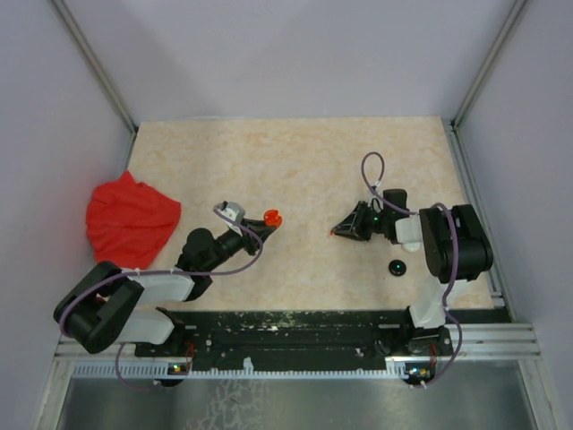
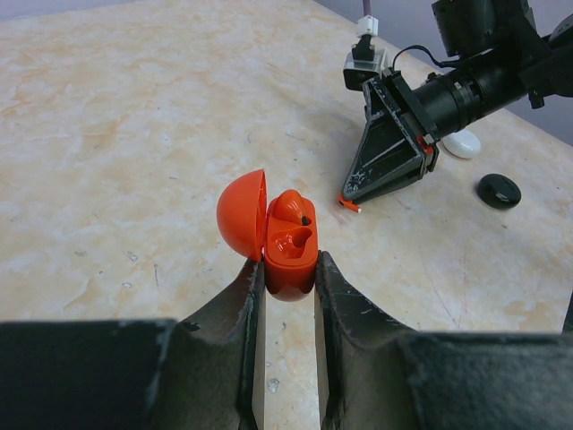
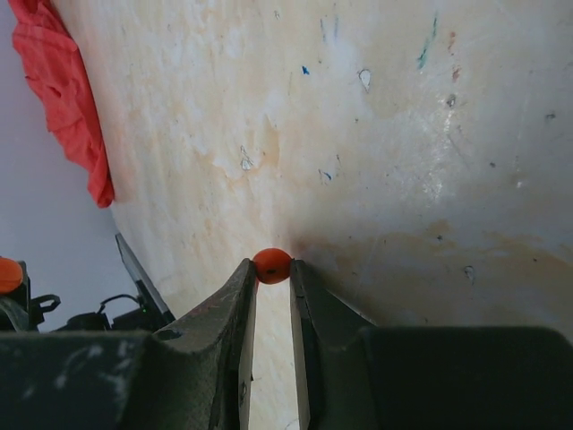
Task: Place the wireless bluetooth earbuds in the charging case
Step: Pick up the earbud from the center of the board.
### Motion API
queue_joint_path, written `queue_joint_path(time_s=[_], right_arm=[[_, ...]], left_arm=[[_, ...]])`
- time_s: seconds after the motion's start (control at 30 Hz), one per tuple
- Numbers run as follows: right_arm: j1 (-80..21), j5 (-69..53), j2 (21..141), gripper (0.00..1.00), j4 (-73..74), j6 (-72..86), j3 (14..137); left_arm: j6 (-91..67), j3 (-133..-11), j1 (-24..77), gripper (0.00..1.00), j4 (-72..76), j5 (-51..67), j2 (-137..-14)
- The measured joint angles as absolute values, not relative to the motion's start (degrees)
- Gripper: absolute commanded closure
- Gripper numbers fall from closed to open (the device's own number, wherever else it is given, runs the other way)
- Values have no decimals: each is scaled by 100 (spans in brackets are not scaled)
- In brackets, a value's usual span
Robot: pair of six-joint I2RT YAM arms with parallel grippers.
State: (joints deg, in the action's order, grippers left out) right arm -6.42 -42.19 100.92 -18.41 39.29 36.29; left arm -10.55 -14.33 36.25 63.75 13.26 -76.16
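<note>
I was looking at a beige, marble-look table (image 1: 295,152) with scuffs and little paint flecks, boxed in by plain pale lilac-grey walls (image 1: 295,54). Metal frame posts (image 1: 89,55) ran up the back corners and a metal rail (image 1: 501,340) sat along the near edge. The light was soft and even.

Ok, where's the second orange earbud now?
The orange earbud is on the table between the right gripper's part-open fingers, mid-table from above, right of the open orange charging case in the left gripper.
</note>
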Motion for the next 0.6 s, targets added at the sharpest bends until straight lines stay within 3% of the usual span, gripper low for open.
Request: queue_joint_path(time_s=[0.1,0.2,0.6], right_arm=[[-620,-4139,10053,79,-1754,3924,3632],[-620,-3964,9933,71,-1570,3905,3632],[-620,-3483,9494,71,-1105,3632,3597]], left_arm=[[-1059,-1433,3625,99,6377,1326,-7616],[-1066,-1433,3625,99,6377,1326,-7616],[-1120,-1433,3625,99,6379,1328,-7618]])
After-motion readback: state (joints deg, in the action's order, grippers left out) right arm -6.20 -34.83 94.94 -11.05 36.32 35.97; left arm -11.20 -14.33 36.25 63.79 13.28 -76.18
